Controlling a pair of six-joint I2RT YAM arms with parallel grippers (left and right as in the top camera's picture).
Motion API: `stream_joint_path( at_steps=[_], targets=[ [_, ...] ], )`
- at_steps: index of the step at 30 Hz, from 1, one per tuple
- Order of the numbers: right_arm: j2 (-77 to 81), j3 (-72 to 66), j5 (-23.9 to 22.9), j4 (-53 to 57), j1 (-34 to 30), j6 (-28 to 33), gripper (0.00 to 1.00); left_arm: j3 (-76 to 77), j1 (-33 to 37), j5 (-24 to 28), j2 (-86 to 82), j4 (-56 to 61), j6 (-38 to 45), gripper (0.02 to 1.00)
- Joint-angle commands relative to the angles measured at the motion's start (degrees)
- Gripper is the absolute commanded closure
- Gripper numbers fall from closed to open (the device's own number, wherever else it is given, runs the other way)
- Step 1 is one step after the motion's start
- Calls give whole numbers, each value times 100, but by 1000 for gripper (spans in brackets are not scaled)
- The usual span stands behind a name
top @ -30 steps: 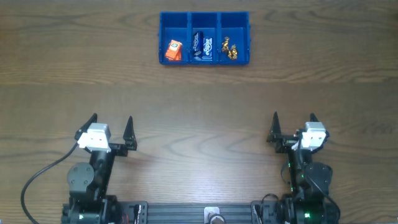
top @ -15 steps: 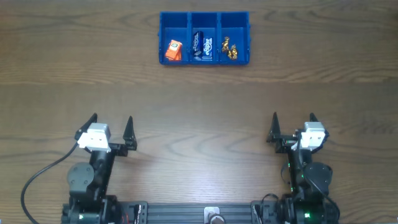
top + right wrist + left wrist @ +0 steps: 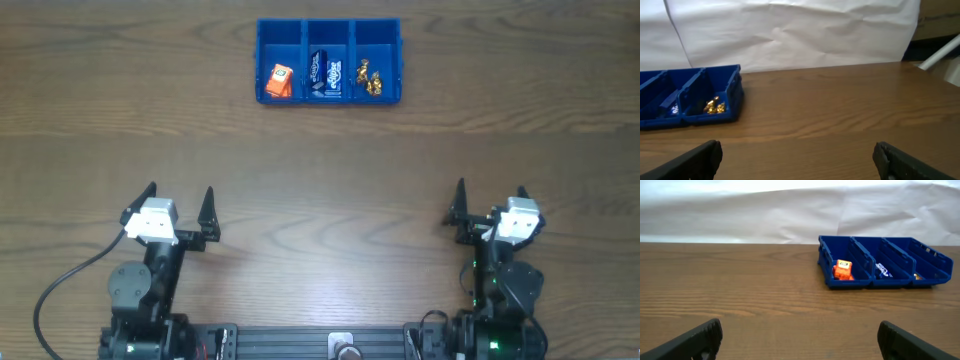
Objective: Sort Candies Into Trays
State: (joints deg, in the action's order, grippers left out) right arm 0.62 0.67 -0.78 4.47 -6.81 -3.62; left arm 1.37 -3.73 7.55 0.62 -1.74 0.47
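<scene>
1. Two grippers, left gripper [image 3: 180,197] and right gripper [image 3: 490,197], stand wide open, holding nothing.
2. Well ahead, between them: blue three-compartment plastic tray [image 3: 282,40].
3. Compartments, from left gripper's side to right gripper's: orange wrapped candy [image 3: 279,81], dark blue wrapped candy [image 3: 324,74], gold-wrapped candies [image 3: 368,77].

readable text: none | orange candy [image 3: 279,80], blue candy [image 3: 323,74] — print too small

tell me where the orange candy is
In the top view the orange candy lies in the blue tray, left compartment, left of the blue packet.
</scene>
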Motion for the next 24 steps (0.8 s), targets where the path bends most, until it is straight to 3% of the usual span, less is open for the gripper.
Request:
stream_joint_path(
  at_steps=[1, 24],
  targets=[
    [-46, -24, 48, 22, 20, 70, 1, -109, 37, 85, -37, -203, 85, 20],
    [-46, -24, 48, 22, 240, 70, 1, -109, 39, 85, -37, -203, 85, 20]
  ],
)
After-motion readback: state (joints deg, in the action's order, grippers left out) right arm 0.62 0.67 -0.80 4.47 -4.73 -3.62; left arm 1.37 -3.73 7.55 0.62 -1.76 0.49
